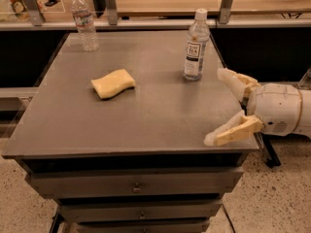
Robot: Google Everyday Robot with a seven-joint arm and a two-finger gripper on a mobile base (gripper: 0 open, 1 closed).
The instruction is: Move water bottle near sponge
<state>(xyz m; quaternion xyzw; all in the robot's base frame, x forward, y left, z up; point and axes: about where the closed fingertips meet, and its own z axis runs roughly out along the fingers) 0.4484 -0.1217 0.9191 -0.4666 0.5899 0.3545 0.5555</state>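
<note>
The water bottle [84, 21], small, clear and ribbed with a white cap and pale band label, stands upright at the table's far left corner. The pale yellow sponge [113, 83] lies flat left of the table's middle, in front of that bottle. My gripper [217, 107] reaches in from the right over the table's right edge, open and empty, with its cream fingers [232, 81] spread wide. It is far from the water bottle and the sponge.
A taller smooth bottle with a dark rectangular label [195, 46] stands upright at the far right, just behind my gripper. The grey table [146, 125] has drawers below its front edge. A shelf rail with posts runs behind the table.
</note>
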